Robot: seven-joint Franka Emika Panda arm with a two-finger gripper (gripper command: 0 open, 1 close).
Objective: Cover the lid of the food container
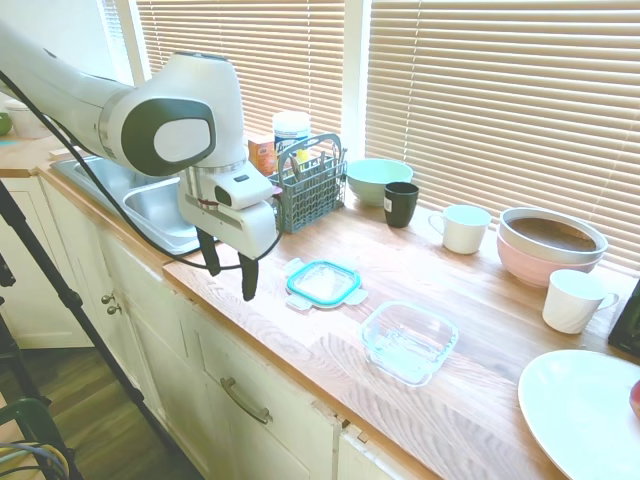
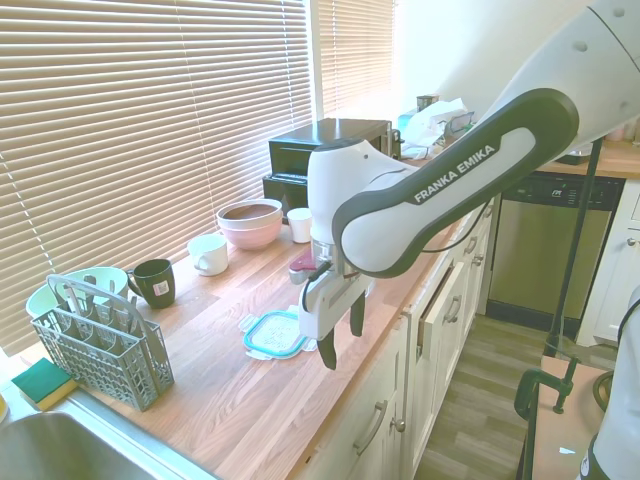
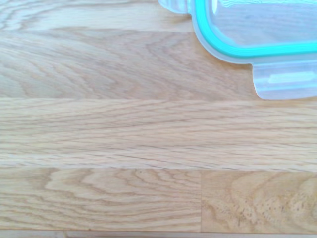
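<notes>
A wooden kitchen countertop (image 1: 480,400) is running beneath slatted blinds. Near its front edge the gripper (image 1: 229,272) is hanging just above the wood, fingers spread and holding nothing. Just beyond it the lid (image 1: 323,282) is lying flat, with the food container (image 1: 409,341) sitting uncovered beside it. The reach for the lid is beginning; next the gripper probably needs shifting over its rim.

We count one lid (image 1: 323,282), one food container (image 1: 409,340), two white mugs (image 1: 463,228), one black mug (image 1: 400,204), two stacked bowls (image 1: 551,245), one mint bowl (image 1: 376,180), one cutlery basket (image 1: 310,186).
</notes>
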